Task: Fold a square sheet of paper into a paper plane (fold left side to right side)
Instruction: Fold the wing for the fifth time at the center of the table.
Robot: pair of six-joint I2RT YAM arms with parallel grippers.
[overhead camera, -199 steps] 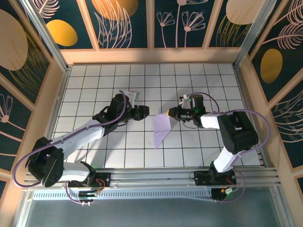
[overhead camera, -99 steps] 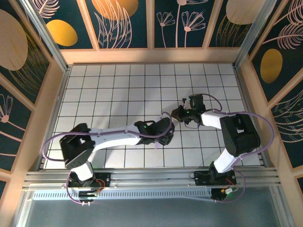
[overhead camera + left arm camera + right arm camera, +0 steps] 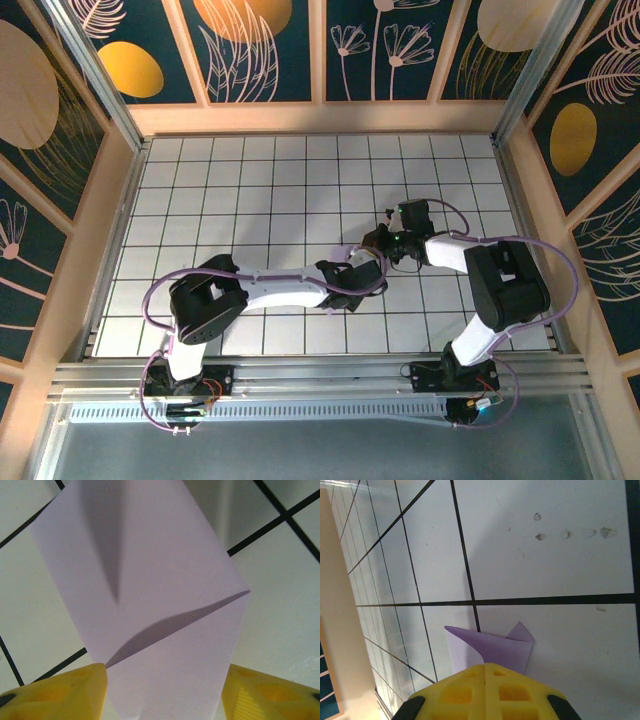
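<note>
The square sheet of paper (image 3: 150,580) is pale lavender and lies folded on the white tiles, with a raised flap casting a shadow along a diagonal crease. My left gripper (image 3: 162,700) is open and low over it, one yellow finger (image 3: 55,695) on each side of the paper's near end. In the top view the left gripper (image 3: 368,272) reaches across from the left and covers the paper. My right gripper (image 3: 485,672) is shut, and a curled corner of the sheet of paper (image 3: 505,647) runs in under its fingertips. From above, the right gripper (image 3: 382,243) sits just beyond the left one.
The white tiled floor (image 3: 250,190) has black grid lines. Wooden walls (image 3: 320,118) close it in at the back and both sides. A metal rail (image 3: 320,375) runs along the near edge, carrying both arm bases. A few small marks dot the tile (image 3: 570,532) beyond the right gripper.
My left arm has swung from the left of the sheet to stretch across over it, hiding the paper from above. The right gripper has stayed shut at the paper's far corner.
</note>
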